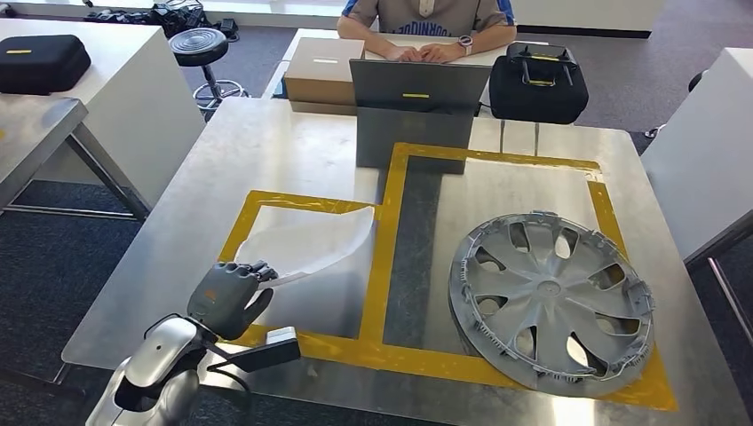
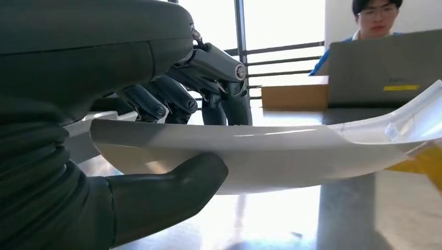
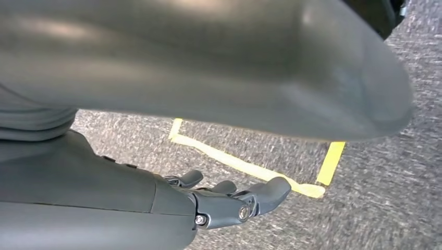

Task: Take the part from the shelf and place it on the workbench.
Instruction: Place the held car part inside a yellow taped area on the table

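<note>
The part is a thin white curved panel (image 1: 311,244) held above the left yellow-taped box (image 1: 266,199) on the metal workbench (image 1: 266,142). My left hand (image 1: 229,297) grips the panel's near corner at the bench's front left. In the left wrist view the panel (image 2: 271,156) sits between the thumb (image 2: 172,182) below and the dark fingers (image 2: 208,78) above, its far end reaching out over the bench. My right hand (image 3: 224,205) hangs over grey carpet with yellow floor tape, fingers stretched out and holding nothing.
A silver wheel cover (image 1: 550,297) covers part of the right taped box. A grey laptop (image 1: 417,106), a cardboard box (image 1: 324,71) and a black case (image 1: 537,84) stand at the bench's far edge, where a person (image 1: 426,27) sits. A stool (image 1: 200,44) and white tables stand to the left.
</note>
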`<control>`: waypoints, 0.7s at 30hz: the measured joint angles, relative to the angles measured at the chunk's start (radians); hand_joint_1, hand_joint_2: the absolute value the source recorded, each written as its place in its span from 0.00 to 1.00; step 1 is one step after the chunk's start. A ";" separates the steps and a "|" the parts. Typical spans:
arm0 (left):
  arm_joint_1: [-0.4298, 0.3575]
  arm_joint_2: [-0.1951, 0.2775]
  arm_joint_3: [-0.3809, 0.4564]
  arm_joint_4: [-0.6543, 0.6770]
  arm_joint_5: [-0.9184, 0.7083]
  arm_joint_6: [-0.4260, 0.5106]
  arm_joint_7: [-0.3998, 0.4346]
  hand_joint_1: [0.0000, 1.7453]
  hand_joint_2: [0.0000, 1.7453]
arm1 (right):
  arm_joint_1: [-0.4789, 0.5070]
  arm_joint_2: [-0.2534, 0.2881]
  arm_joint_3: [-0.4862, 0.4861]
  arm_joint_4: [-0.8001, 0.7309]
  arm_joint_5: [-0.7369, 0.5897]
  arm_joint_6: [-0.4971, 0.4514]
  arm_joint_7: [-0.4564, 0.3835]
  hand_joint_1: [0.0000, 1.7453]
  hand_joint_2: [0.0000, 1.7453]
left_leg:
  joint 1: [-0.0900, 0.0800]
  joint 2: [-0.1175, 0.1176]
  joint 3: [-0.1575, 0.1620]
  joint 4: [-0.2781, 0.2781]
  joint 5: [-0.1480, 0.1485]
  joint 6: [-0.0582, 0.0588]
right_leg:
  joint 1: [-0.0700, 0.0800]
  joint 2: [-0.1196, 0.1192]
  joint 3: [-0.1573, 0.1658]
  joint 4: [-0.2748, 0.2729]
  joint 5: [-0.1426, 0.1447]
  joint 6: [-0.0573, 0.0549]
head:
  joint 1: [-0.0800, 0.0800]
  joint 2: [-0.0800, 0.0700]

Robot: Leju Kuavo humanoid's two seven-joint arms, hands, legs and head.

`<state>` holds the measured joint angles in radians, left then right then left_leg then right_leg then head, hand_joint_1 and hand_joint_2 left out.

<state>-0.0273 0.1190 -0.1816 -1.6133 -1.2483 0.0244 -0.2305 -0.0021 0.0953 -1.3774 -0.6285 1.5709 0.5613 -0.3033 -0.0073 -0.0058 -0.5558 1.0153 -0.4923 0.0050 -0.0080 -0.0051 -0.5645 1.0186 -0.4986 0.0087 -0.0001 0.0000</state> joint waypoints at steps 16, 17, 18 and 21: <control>-0.003 -0.013 0.098 0.104 -0.098 -0.004 0.008 1.00 1.00 | -0.017 -0.074 0.023 0.161 0.000 -0.074 -0.002 0.00 0.00 | 0.000 0.000 0.000 0.000 0.000 0.000 | 0.000 0.000 0.001 -0.001 0.000 0.000 | 0.000 0.000; -0.003 -0.014 0.099 0.106 -0.098 -0.004 0.008 1.00 1.00 | -0.017 -0.075 0.023 0.164 0.000 -0.074 -0.002 0.00 0.00 | 0.000 0.000 0.000 0.000 0.000 0.000 | 0.000 0.000 0.001 -0.001 0.000 0.000 | 0.000 0.000; -0.003 -0.014 0.099 0.107 -0.098 -0.004 0.008 1.00 1.00 | -0.017 -0.077 0.024 0.167 0.000 -0.075 -0.002 0.00 0.00 | 0.000 0.000 0.000 0.000 0.000 0.000 | 0.000 0.000 0.001 -0.001 0.000 0.000 | 0.000 0.000; -0.002 -0.018 0.101 0.111 -0.098 -0.004 0.006 0.25 1.00 | -0.017 -0.080 0.024 0.175 0.000 -0.079 -0.002 0.00 0.00 | 0.000 0.000 0.000 0.000 0.000 0.000 | 0.000 0.000 0.001 -0.001 0.000 0.000 | 0.000 0.000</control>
<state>-0.0297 0.1013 -0.0808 -1.5027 -1.3466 0.0208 -0.2241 -0.0190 0.0154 -1.3535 -0.4532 1.5713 0.4821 -0.3053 -0.0073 -0.0060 -0.5555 1.0153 -0.4923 0.0051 -0.0080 -0.0047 -0.5635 1.0181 -0.4985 0.0088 0.0000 0.0000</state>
